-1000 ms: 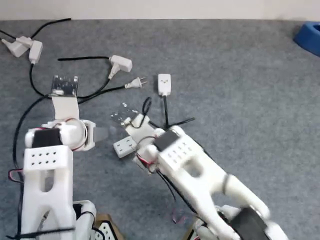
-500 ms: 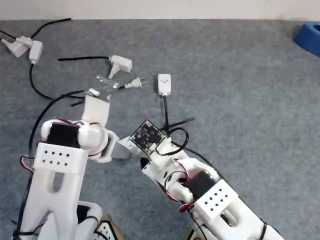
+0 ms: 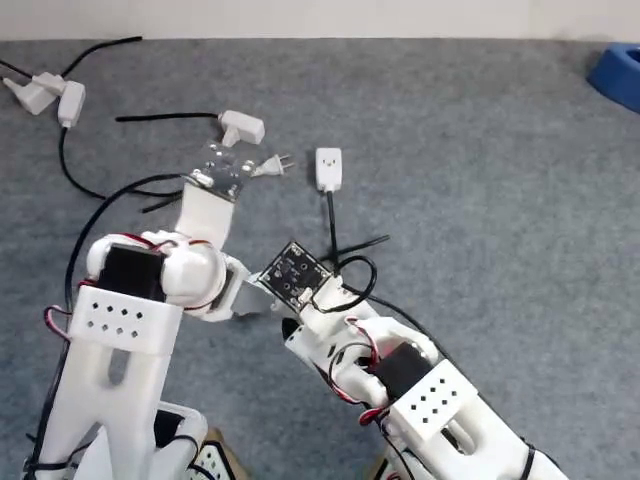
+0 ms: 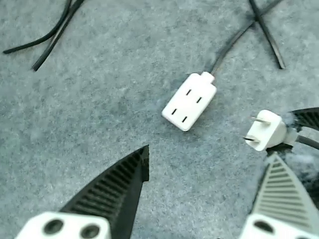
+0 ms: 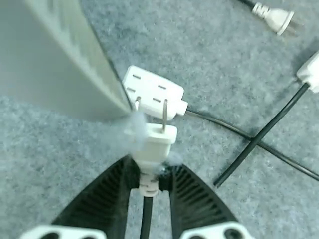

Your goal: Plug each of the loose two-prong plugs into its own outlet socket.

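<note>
A white outlet socket on a black cord lies flat on the grey carpet, slots up. My right gripper is shut on a white two-prong plug. Its prongs point at that socket and sit outside the slots. The same plug hangs a short gap beside the socket in the left wrist view. My left gripper is open wide well above the carpet by the socket, holding nothing. Its grey finger stands right beside the plug. In the high view both arms meet at mid-table.
Farther back lie a loose plug, a second white socket and a white adapter. Two more white cord ends sit at the far left. Black cords cross the carpet. A blue object is at the far right.
The right arm turned almost in place and now holds its plug beside the socket. The left wrist swung right, its open gripper coming over that socket.
</note>
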`<act>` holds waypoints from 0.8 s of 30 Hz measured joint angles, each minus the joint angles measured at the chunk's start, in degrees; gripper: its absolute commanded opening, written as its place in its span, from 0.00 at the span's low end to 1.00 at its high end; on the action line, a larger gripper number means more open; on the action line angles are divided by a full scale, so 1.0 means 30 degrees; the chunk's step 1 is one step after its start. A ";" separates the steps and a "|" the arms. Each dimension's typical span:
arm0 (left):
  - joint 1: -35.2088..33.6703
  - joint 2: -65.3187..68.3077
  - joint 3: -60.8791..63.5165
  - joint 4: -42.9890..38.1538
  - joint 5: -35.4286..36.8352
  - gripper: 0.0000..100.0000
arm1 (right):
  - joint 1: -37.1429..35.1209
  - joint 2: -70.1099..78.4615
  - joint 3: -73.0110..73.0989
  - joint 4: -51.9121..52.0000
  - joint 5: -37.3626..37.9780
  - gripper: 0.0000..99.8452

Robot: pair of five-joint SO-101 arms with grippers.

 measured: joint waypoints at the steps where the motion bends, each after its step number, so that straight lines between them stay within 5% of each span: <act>1: 0.0147 0.0000 0.0000 -0.0088 0.0000 0.35 | -0.0205 0.0000 -0.0234 0.0147 -0.0029 0.01; 12: 0.0879 -0.0029 0.2168 -0.2198 0.0117 0.35 | -0.1377 -0.0440 -0.1026 0.1201 -0.0176 0.01; 24: -0.0996 0.0000 0.4337 -0.4190 -0.0557 0.35 | -0.1407 -0.4073 -0.2696 0.4425 0.0117 0.01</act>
